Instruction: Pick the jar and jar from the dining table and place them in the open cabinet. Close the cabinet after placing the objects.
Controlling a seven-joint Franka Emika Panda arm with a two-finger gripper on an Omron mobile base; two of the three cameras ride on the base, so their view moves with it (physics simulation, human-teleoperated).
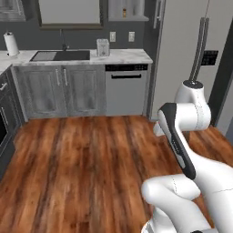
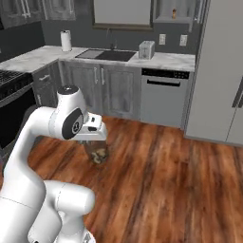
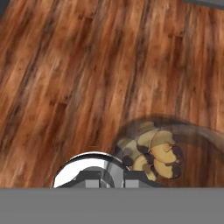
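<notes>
The gripper [image 2: 97, 142] is clamped on a clear glass jar [image 2: 97, 153] hanging just beneath it above the wood floor [image 2: 166, 180]. It looks mid-carry; next comes reaching the wall cabinet [image 2: 176, 12] far ahead. The hand view reveals the jar's brown contents; the right base view shows the counter [image 2: 166, 59].

The jar [image 2: 97, 153] is a clear glass jar with brown and tan pieces heaped in its lower part. It hangs under the claw [image 2: 95, 140], above the wood-plank floor, touching no surface. In the hand view the jar [image 3: 157, 153] shows from above, its glass body reaching away over the floor.
</notes>
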